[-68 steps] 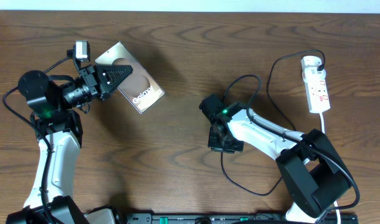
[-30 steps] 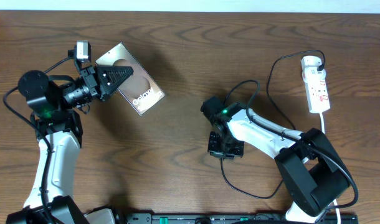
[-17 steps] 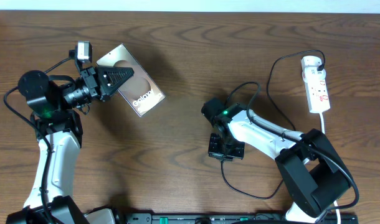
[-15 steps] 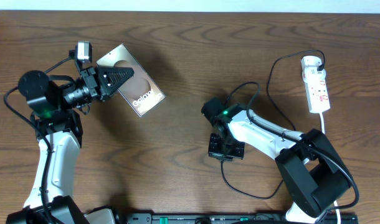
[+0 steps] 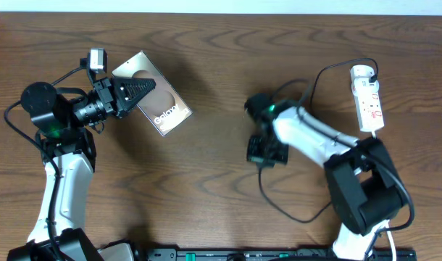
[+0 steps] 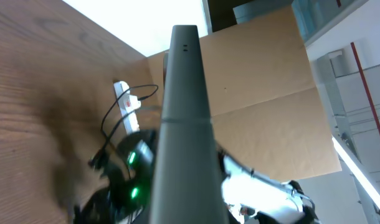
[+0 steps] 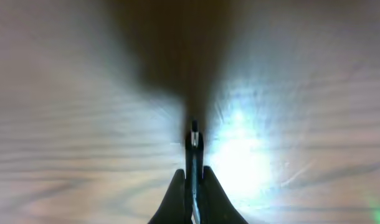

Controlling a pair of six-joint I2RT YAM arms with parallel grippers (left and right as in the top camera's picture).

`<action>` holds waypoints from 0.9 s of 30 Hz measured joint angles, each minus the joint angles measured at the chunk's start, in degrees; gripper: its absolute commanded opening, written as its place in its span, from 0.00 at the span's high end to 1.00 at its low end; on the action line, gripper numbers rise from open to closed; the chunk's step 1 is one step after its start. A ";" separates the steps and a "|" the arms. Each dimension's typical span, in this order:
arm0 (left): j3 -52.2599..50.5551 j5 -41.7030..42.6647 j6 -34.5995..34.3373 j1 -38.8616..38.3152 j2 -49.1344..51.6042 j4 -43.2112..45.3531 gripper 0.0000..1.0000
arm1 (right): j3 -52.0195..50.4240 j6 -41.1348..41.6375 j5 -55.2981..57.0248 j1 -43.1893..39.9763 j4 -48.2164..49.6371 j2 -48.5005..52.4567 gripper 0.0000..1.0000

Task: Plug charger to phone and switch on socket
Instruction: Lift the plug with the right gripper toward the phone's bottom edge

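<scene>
Overhead showed one socket [image 5: 369, 101] and one phone [image 5: 161, 105], its long axis diagonal, clamped in the left gripper [image 5: 143, 88]; the right gripper [image 5: 267, 151] pinched the single charger [image 7: 194, 142].

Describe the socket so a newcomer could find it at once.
On the brown wooden table, look to the far right corner. The socket lies there: the only white elongated strip, with red marks and the black charger plugged into its end.
</scene>
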 measured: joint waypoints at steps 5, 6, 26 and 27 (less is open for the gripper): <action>0.00 0.02 0.02 0.00 0.00 0.02 0.93 | 13.73 -10.82 -8.13 -5.88 -2.38 0.04 0.99; 0.00 0.02 0.02 0.00 0.00 0.00 0.93 | 17.25 -13.99 -11.74 -7.13 -2.64 0.04 0.99; 0.00 1.99 0.22 0.00 0.00 0.02 0.93 | 29.66 -83.73 -53.42 -7.61 -31.93 -0.04 0.99; 0.00 2.14 0.22 0.00 0.00 0.02 0.93 | 28.94 -85.05 -53.75 -6.71 -31.21 -0.04 0.99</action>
